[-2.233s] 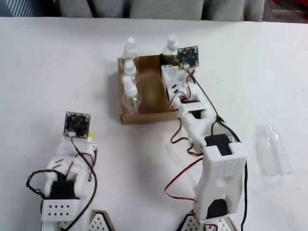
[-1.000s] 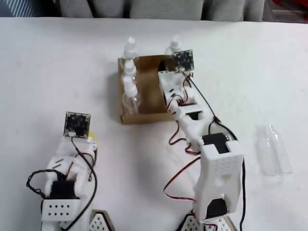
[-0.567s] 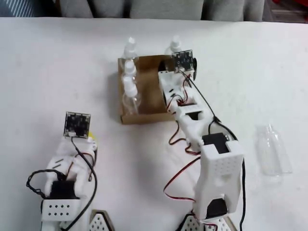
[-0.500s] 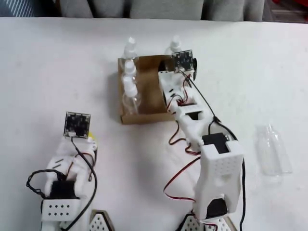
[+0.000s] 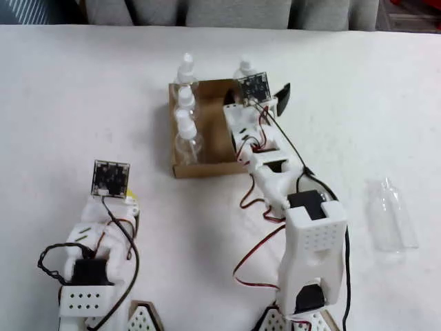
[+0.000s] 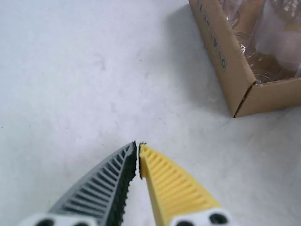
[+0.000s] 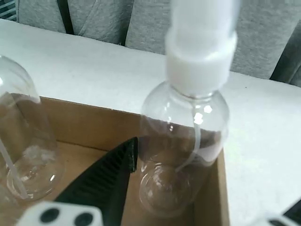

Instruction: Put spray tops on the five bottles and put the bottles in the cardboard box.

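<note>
The cardboard box [image 5: 217, 141] sits mid-table. Three clear bottles with white spray tops [image 5: 185, 103] stand in a row along its left side. A fourth capped bottle [image 7: 186, 141] stands upright in the far right corner [image 5: 244, 69]. My right gripper [image 7: 216, 174] is open around that bottle, its black finger [image 7: 110, 183] beside the bottle inside the box; from above the right gripper [image 5: 262, 89] has its other finger [image 5: 282, 96] swung out past the box's wall. A clear bottle [image 5: 391, 215] with no white top lies on its side at the right. My left gripper [image 6: 138, 147] is shut on nothing, low over bare table [image 5: 129, 201].
The box's near corner [image 6: 237, 89] lies ahead of the left gripper. Red and black cables trail along the right arm [image 5: 313, 234]. The white table [image 5: 83, 103] has free room on the left and far right. Grey chair backs [image 7: 117, 23] stand behind the far edge.
The right gripper has opened, its outer finger swinging out to the right, and the bottle it held now stands free in the box's far right corner. The left arm has not moved.
</note>
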Robot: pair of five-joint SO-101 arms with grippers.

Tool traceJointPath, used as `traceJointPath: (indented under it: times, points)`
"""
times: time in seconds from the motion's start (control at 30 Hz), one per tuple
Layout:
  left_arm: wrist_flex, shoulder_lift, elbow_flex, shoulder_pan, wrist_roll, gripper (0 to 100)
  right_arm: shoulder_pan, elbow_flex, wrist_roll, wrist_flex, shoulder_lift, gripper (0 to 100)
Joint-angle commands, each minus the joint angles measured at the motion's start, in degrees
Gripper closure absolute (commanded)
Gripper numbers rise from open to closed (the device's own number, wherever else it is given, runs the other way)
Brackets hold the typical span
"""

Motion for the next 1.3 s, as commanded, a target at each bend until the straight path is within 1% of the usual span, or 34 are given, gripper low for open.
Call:
traceJointPath:
  times: [0.0,0.3,0.43,0.87,1.1,1.27]
  points:
    - [-1.05,-0.13,-0.26,-0.57,-0.35,98,-0.22,-0.35,0.62,-0.57,-1.36,52.8]
    - [-1.05,-0.13,-0.26,-0.57,-0.35,98,-0.66,2.02,0.62,-0.31,-5.76,52.5]
    - [-1.05,-0.13,-0.26,-0.57,-0.35,98,-0.75,3.6,0.7,-0.22,-8.13,48.4]
    - [-1.05,-0.22,-0.26,-0.57,-0.35,98,-0.22,3.52,0.7,-0.48,-9.71,48.3]
    - [-1.23,-0.22,-0.26,-0.57,-0.44,98,-0.31,7.74,-1.93,-0.04,-17.71,48.3]
    - [-1.23,-0.22,-0.26,-0.57,-0.44,98,-0.75,10.9,-2.2,3.12,-24.13,48.3]
